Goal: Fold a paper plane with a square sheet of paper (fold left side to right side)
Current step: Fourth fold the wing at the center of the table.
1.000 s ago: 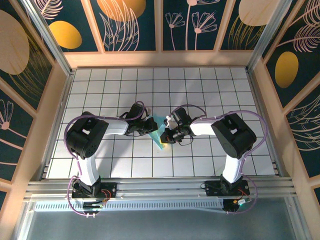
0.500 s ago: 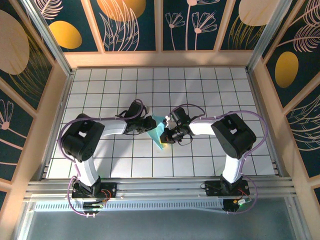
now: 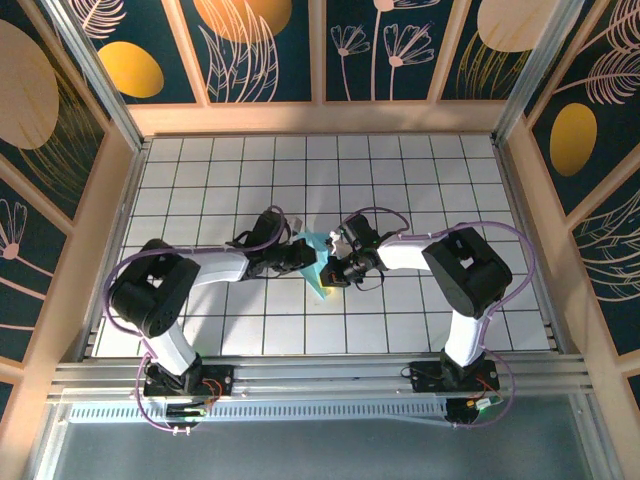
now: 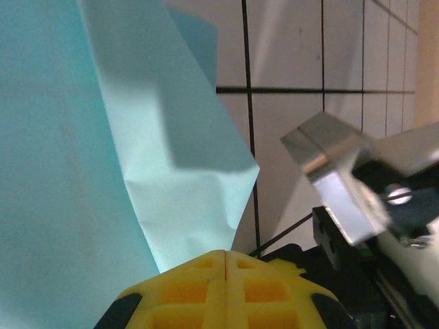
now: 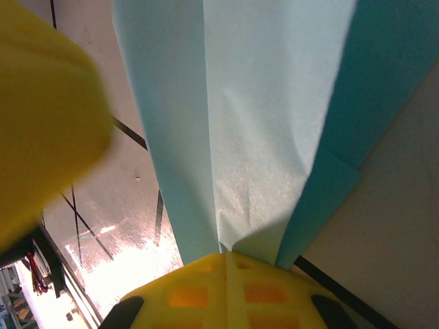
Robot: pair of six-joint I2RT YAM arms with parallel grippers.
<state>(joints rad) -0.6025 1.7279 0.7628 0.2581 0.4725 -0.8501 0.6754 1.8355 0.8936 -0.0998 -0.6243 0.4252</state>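
From above we see the light-blue paper (image 3: pixel 318 270) as a small pointed shape at mid-frame on the white tiled counter (image 3: pixel 400 180), between both arms. Up close, the wrist views reveal the grip: only the right end effector (image 5: pixel 223 266) clenches its thin, matte, creased layers between yellow ribbed fingertips.

Left end effector (image 4: pixel 226 255) and right end effector (image 5: pixel 223 256) crowding paper (image 5: pixel 260 103) mid-table, open tiles (image 3: pixel 400 180) around, walls (image 3: pixel 320 118) bordering.

No legible text or labels
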